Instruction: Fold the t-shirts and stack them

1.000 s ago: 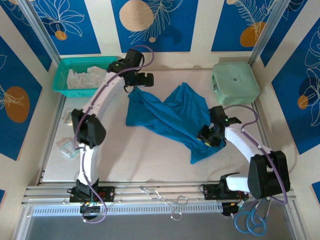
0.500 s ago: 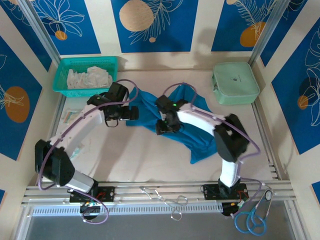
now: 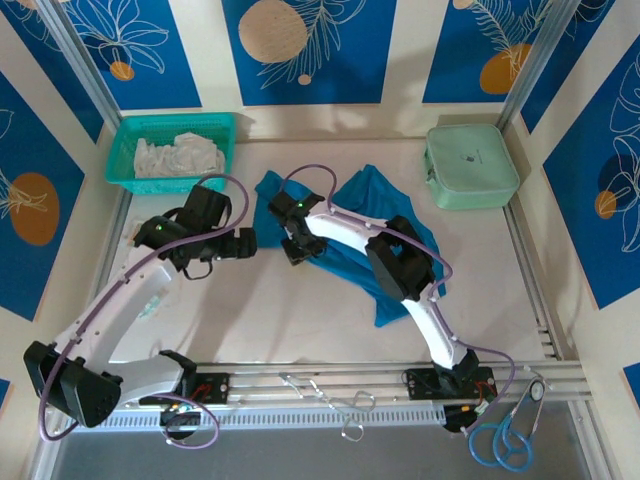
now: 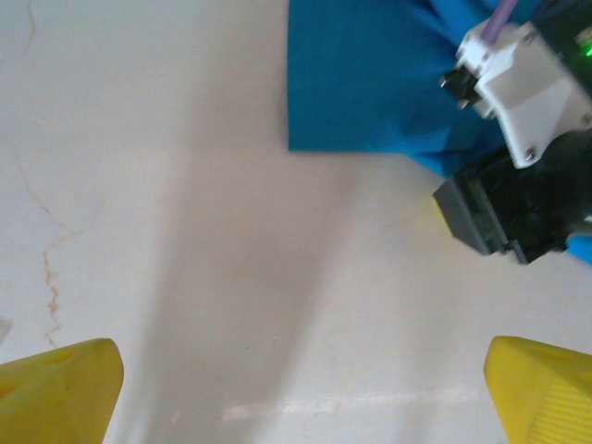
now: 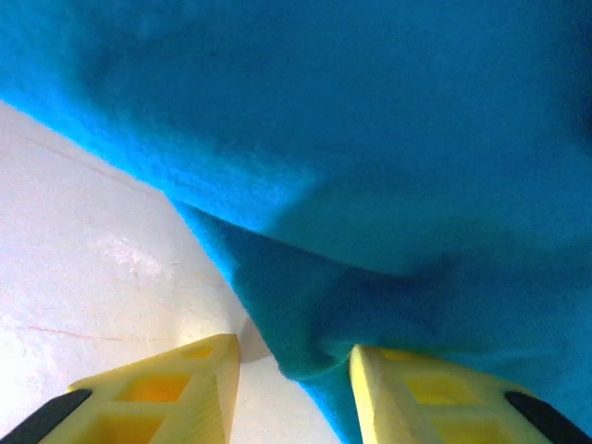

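- T-shirt (image 3: 375,195): one deep blue shirt, crumpled and unfolded, in the middle of the table (image 3: 300,320). It runs from the far left-centre down toward the near right. Folds and ridges all over it, no flat panel.
- Right gripper (image 3: 298,245): at the shirt's left edge, with its arm stretched across the cloth from the right.
- From the right wrist, the right gripper (image 5: 291,359) has its yellow fingers (image 5: 166,388) partway apart, straddling a hanging fold of the blue cloth. One finger touches the fabric, and a sliver of bare table shows between the other finger and the fold. Not pinched shut.
- Left gripper (image 3: 243,243): over bare table just left of the shirt, near the right gripper and apart from it.
- From the left wrist, the left gripper (image 4: 301,393) has its fingers (image 4: 60,388) spread to the frame's two corners, holding nothing. A square corner of the shirt lies beyond them, untouched.
- Green basket (image 3: 118,150), far left corner, holds white cloth.
- Pale green pouch (image 3: 470,165), far right corner, lies well apart from the shirt.
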Available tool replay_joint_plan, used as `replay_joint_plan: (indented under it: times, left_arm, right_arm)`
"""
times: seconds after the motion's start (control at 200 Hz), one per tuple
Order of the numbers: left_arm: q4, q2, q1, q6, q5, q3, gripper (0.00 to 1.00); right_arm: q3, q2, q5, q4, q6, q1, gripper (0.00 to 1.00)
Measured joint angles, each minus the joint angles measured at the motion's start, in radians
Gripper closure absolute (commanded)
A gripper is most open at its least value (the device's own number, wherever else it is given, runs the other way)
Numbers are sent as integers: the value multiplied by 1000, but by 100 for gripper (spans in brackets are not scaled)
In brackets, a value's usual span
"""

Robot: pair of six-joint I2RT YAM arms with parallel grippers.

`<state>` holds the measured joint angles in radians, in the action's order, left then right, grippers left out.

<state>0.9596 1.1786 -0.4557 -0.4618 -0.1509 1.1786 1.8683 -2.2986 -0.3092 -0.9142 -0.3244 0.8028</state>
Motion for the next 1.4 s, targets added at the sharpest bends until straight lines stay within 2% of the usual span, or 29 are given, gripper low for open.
replay_joint_plan:
  times: [0.1,0.235,0.45,0.59,0.685,0.811,0.896,1.066,1.266,1.396]
  left_arm:
    - [9,-7,0,-3,0,-18,0]
    - [16,-21,0,-4,0,-29,0]
    - [42,-27,0,-3,-1,-27,0]
    - [114,-28,0,9,-31,5,10]
    - [160,-33,0,22,-56,40,14]
    - [198,-36,0,27,-73,63,15]
    - [216,-24,0,33,-80,63,17]
    - [219,50,0,50,-63,63,22]
    - [143,109,-29,51,19,24,18]
    - [101,137,-89,50,58,19,17]
  right_arm:
    - [0,0,-9,-2,6,-3,72]
    - [7,-4,-24,-13,6,-8,100]
    - [15,1,-10,-37,15,-5,100]
    - [15,56,56,-116,42,-6,100]
    - [21,143,116,-174,60,-18,100]
    - [47,254,218,-216,72,-67,100]
    - [76,273,275,-235,75,-126,100]
    - [210,143,360,-280,75,-249,100]
    - [447,-95,435,-338,75,-342,100]
    - [585,-216,449,-381,74,-374,85]
